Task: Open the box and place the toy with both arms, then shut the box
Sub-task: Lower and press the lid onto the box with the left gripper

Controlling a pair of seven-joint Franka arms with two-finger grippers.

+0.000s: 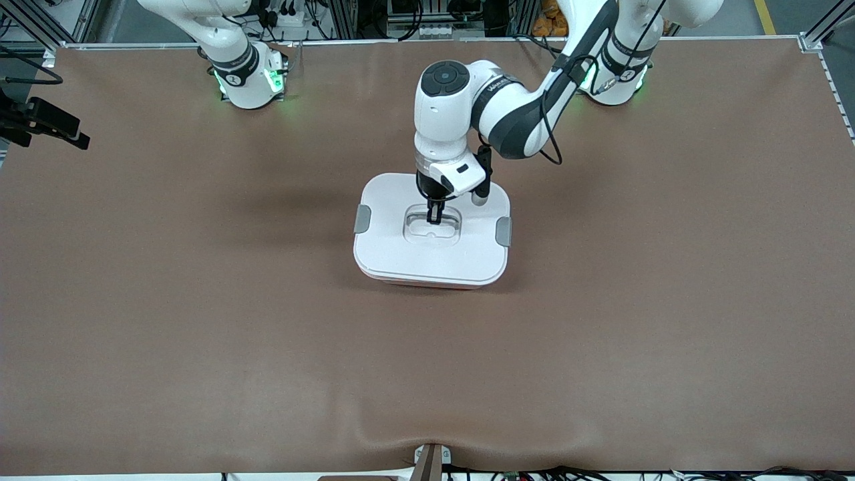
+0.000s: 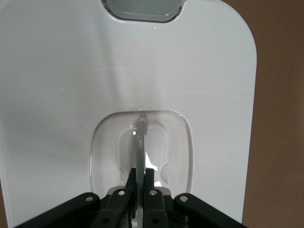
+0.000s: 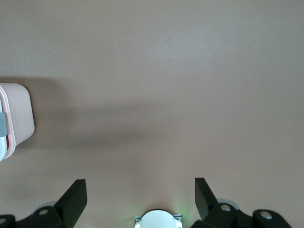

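The box (image 1: 427,257) stands mid-table, its white lid on and only a thin pink strip of the tub showing under the lid's near edge. My left gripper (image 1: 434,217) reaches straight down into the lid's recess. In the left wrist view, the left gripper (image 2: 141,173) is shut on the upright clear handle (image 2: 140,137) above the lid (image 2: 142,61). My right gripper (image 3: 140,182) hangs open over bare table toward the right arm's end, with nothing between its fingers; a corner of the box (image 3: 16,114) shows at the edge of its view. The toy is out of view.
Grey clips (image 1: 362,218) (image 1: 503,231) sit on the lid's two short sides; one clip (image 2: 142,9) shows in the left wrist view. The right arm's green-lit base (image 1: 250,77) stands at the table's far edge. My black right gripper juts in at the right arm's end.
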